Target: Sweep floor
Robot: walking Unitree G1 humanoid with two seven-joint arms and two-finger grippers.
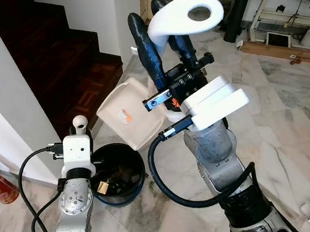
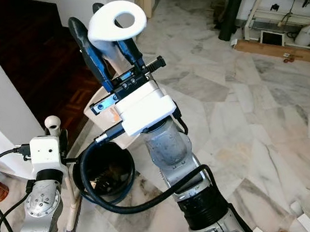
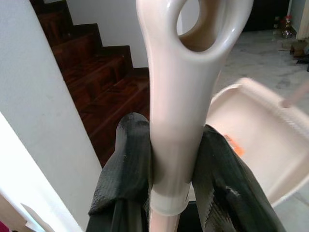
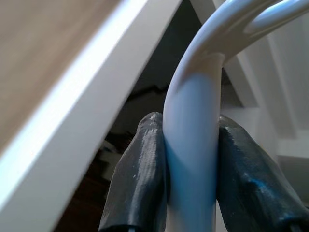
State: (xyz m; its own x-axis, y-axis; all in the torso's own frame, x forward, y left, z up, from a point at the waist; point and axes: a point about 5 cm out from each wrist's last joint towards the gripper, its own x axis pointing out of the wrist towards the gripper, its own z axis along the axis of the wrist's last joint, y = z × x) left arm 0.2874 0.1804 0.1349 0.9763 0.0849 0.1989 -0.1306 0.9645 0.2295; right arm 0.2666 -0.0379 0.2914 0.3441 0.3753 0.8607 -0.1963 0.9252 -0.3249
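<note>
The right gripper (image 1: 160, 42) is clamped on the white plastic handle with a looped end (image 1: 185, 16) of a cream plastic dustpan (image 1: 127, 112), holding the pan raised and tilted just above and beside the black round waste bin (image 1: 117, 174). The right wrist view shows both black fingers (image 4: 140, 169) pressed flat against that handle. The left gripper (image 3: 169, 174) is closed on a cream broom handle with an eyelet at its top (image 3: 186, 96), which stands upright just beside the bin; in the right eye view the broom's lower shaft (image 2: 74, 208) runs down to purple bristles on the pale marble floor (image 1: 290, 110).

The step appears to be tipping sweepings into the bin. To do it well, the robot should bring the pan's open lip fully over the bin mouth before steepening the tilt, so nothing falls onto the marble or the dark wooden stairs (image 1: 73, 52) nearby. The tilt should be slow, with the broom kept steady and clear of the rim. Whether debris remains in the pan cannot be told
</note>
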